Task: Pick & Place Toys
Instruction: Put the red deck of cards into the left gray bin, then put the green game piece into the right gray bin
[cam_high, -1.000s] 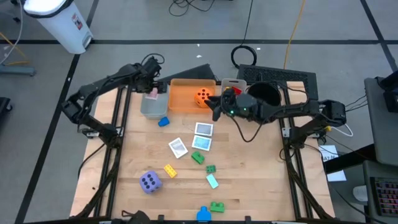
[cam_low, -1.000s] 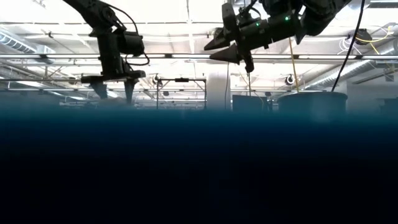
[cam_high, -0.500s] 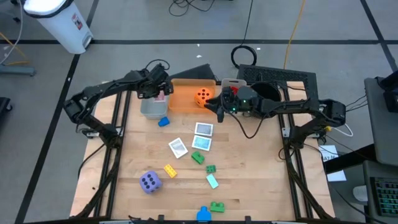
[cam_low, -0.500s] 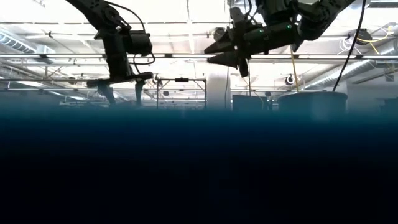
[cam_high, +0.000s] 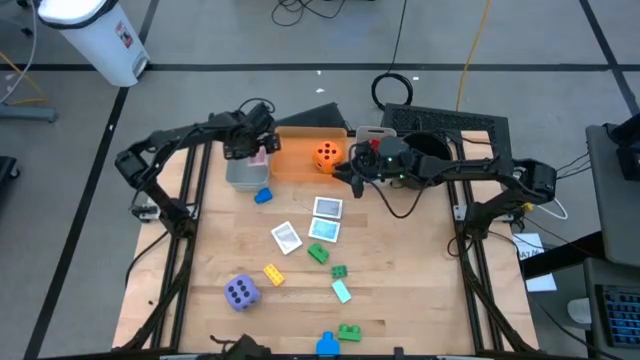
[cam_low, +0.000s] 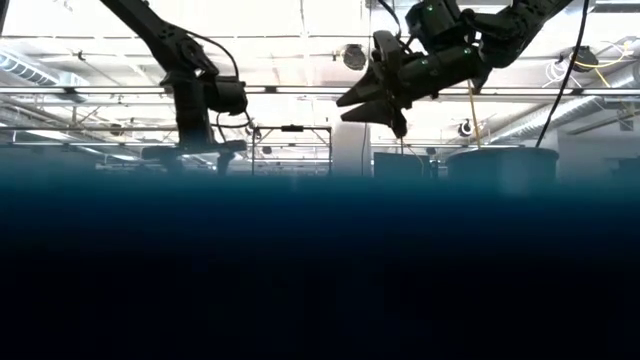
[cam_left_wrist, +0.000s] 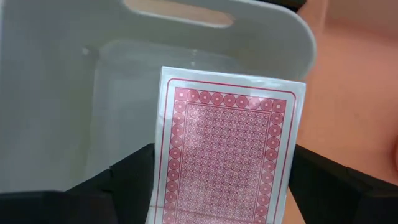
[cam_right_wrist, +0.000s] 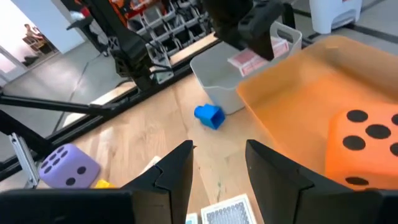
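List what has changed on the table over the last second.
The left claw, shut on a red-backed patterned card, moved from the far-left edge of the grey plastic bin to above its inside. The right claw, open and empty, sank a little by the orange plastic bin's right end. The orange foam die, purple foam die, bricks and cards stayed put.

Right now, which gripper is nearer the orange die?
Right. The right gripper hovers open just beside the orange die in the orange bin. The left gripper is farther off, over the grey bin, holding a card.
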